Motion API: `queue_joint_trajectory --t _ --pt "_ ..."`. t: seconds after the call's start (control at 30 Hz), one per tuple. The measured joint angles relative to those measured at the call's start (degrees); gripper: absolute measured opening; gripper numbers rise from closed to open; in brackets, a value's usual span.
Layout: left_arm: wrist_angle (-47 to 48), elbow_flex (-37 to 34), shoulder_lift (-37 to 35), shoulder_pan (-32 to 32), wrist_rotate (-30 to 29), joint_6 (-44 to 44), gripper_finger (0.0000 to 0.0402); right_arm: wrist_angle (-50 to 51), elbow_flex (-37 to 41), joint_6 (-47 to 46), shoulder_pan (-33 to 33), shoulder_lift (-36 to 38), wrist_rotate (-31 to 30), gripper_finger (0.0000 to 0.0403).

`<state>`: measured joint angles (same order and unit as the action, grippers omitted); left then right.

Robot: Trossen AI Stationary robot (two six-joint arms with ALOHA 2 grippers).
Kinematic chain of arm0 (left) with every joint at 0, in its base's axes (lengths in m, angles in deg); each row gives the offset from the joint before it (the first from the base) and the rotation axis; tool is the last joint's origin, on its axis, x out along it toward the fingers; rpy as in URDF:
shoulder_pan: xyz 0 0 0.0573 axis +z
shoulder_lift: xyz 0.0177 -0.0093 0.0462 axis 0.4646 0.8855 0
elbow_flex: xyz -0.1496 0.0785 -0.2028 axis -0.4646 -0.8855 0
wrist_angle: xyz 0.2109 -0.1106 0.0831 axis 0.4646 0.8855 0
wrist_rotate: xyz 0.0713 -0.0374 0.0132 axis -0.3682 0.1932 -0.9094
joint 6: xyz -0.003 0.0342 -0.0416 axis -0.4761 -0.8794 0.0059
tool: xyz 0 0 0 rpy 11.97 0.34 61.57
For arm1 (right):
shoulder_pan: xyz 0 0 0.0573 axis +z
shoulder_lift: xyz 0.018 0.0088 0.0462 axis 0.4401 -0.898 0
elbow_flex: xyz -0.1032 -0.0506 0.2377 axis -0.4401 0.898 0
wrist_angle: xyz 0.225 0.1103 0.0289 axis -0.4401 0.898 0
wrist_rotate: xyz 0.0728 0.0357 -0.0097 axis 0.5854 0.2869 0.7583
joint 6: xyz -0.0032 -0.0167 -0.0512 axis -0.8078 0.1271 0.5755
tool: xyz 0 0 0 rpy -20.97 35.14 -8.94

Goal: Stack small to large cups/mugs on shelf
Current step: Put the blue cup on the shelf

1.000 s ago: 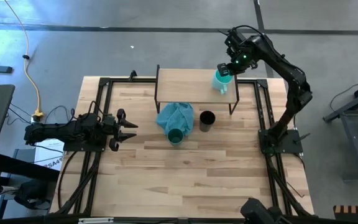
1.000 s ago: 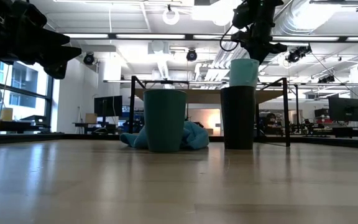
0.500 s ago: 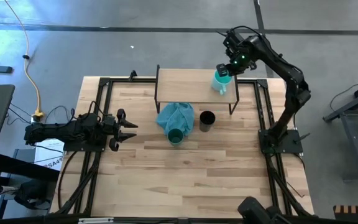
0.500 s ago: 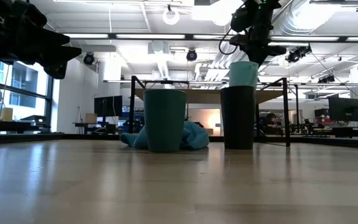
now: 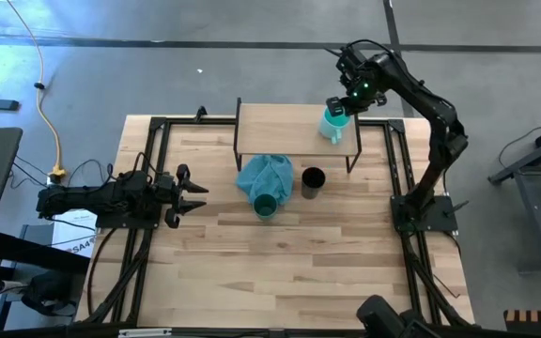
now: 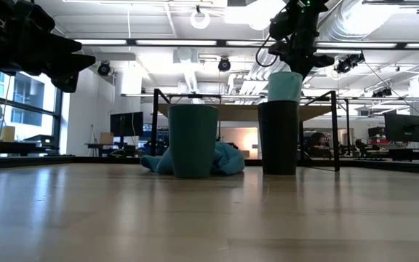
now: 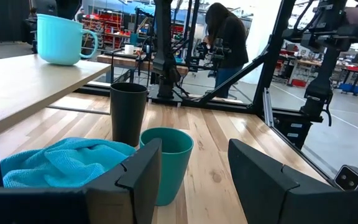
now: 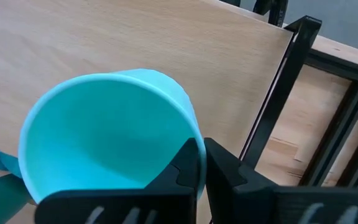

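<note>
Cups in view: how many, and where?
3. The light turquoise mug is at the shelf, held by its rim in the right gripper; the black cup and the dark teal-green cup stand on the table, the latter against the cloth. None looks hidden.

Grey concrete floor (image 5: 205, 38) around the table; bright ceiling lights (image 6: 195, 44), windows (image 6: 20, 98), a person (image 7: 225, 37) at distant benches.

Light turquoise mug (image 5: 334, 124) is upright at the shelf (image 5: 280, 128), its rim between the right gripper's fingers (image 8: 194, 165); teal-green cup (image 5: 265, 205) and black cup (image 5: 313, 180) stand upright, well apart from them.
</note>
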<state>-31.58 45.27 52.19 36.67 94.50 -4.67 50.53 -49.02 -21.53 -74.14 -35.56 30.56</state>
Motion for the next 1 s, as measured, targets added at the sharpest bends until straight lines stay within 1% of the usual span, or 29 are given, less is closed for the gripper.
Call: queue_joint_trajectory --t 0.27,0.53,1.0 --pt "0.0 0.0 0.0 0.0 0.0 0.0 0.0175 1.9 -4.8 0.6 0.0 -0.2 -1.4 0.0000" --pt "0.0 0.0 0.0 0.0 0.0 -0.1 0.0175 3.9 -5.2 0.6 0.1 -1.2 -1.6 0.0000" --pt "0.0 0.0 0.0 0.0 0.0 0.9 0.0175 3.9 -5.2 0.5 0.3 -2.6 -1.6 0.0000"
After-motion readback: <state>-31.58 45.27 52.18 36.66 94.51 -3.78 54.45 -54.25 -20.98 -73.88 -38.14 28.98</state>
